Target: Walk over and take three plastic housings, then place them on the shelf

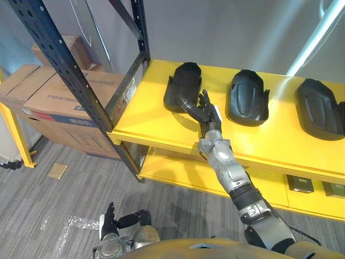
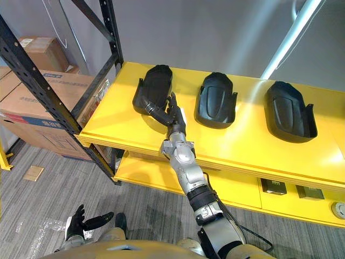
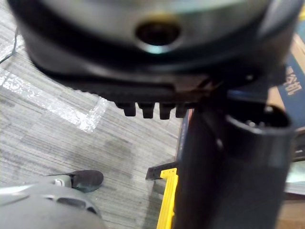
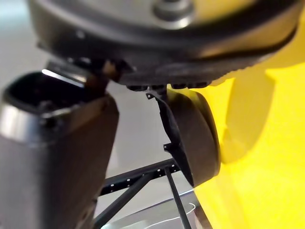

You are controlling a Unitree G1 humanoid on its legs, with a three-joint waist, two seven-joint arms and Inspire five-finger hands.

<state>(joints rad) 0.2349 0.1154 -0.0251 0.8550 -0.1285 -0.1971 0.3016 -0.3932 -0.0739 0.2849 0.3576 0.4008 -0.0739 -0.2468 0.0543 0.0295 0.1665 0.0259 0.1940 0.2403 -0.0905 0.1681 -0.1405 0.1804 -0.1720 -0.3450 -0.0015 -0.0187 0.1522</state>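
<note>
— On the yellow shelf (image 1: 156, 121), what do the eye views show?
— Left housing (image 1: 183, 83), middle housing (image 1: 247, 97) and right housing (image 1: 319, 108) lie in a row. The right robot hand (image 1: 207, 114) is open, its thumb at the left housing's near edge. The left robot hand (image 1: 109, 224) hangs open, low.
— Left wrist view?
— Relaxed fingers above grey floor (image 3: 71, 138).
— Right wrist view?
— Straight fingers, with the left housing just beyond.

Bare shelf (image 1: 280, 140) between housings (image 1: 247, 97), upright (image 1: 64, 70) leftward

I see three black plastic housings (image 1: 185, 85) on a bright yellow shelf (image 1: 151, 116), brown cardboard boxes (image 1: 54, 100), grey striped floor (image 1: 48, 205).
</note>
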